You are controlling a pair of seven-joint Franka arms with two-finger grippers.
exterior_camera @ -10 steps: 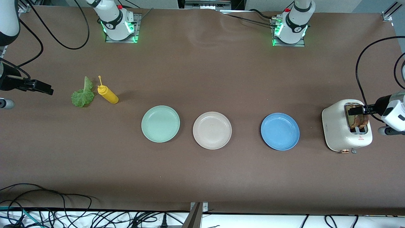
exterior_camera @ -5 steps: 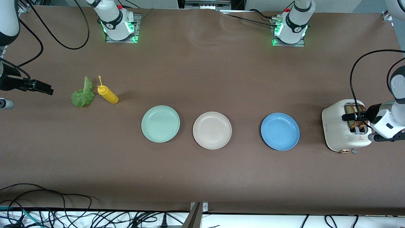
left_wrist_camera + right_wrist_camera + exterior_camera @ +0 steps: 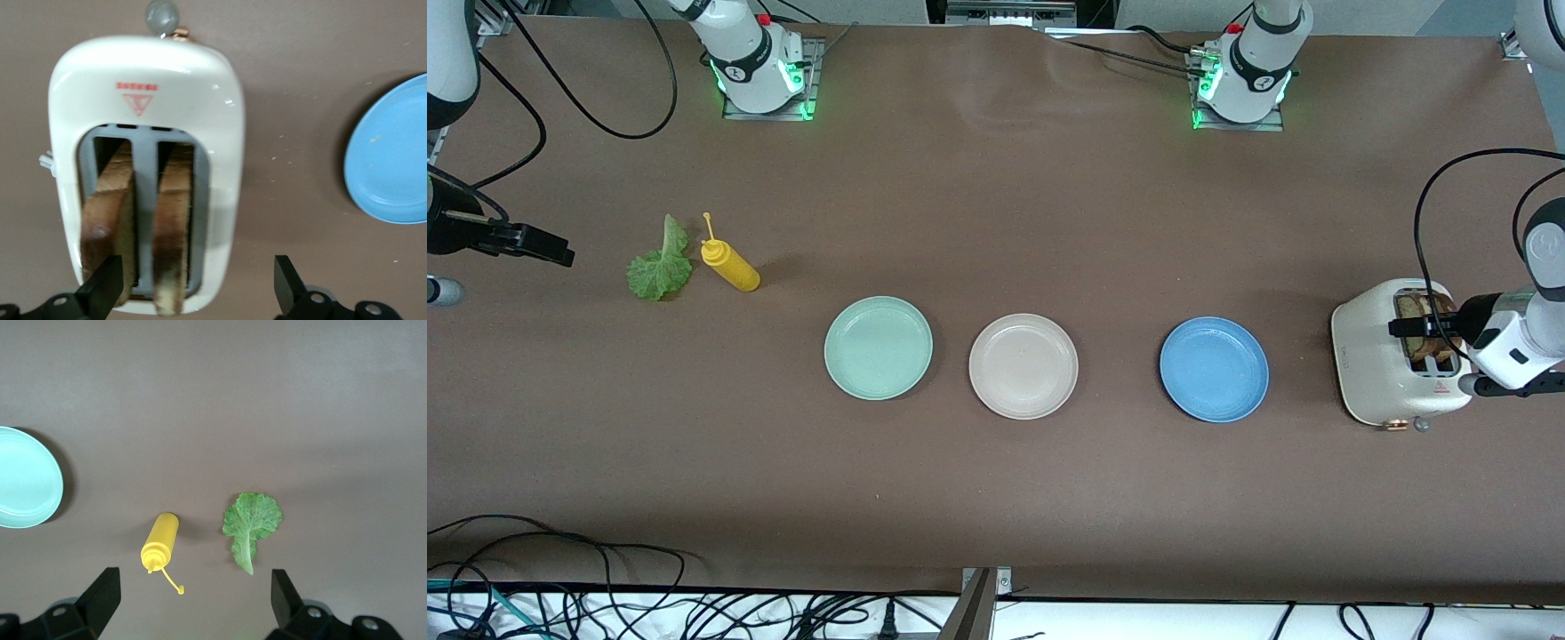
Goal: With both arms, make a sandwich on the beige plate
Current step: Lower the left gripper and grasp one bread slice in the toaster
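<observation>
The beige plate (image 3: 1023, 365) lies empty mid-table between a mint green plate (image 3: 878, 348) and a blue plate (image 3: 1214, 369). Two brown bread slices (image 3: 1427, 324) stand in the slots of a cream toaster (image 3: 1369, 364) at the left arm's end; they also show in the left wrist view (image 3: 110, 213). My left gripper (image 3: 1412, 327) hovers open just over the toaster's slots (image 3: 193, 293), holding nothing. A green lettuce leaf (image 3: 660, 267) lies flat on the table at the right arm's end (image 3: 252, 520). My right gripper (image 3: 543, 247) hangs open and empty above the table there (image 3: 193, 600).
A yellow squeeze bottle (image 3: 732, 267) lies on its side beside the lettuce (image 3: 160, 543). The mint plate's edge (image 3: 23, 480) and the blue plate's edge (image 3: 393, 153) show in the wrist views. Cables run along the table's front edge and at both ends.
My left gripper has shifted over the toaster's slots and its wrist has swung round, then held nearly still. The right arm has barely moved.
</observation>
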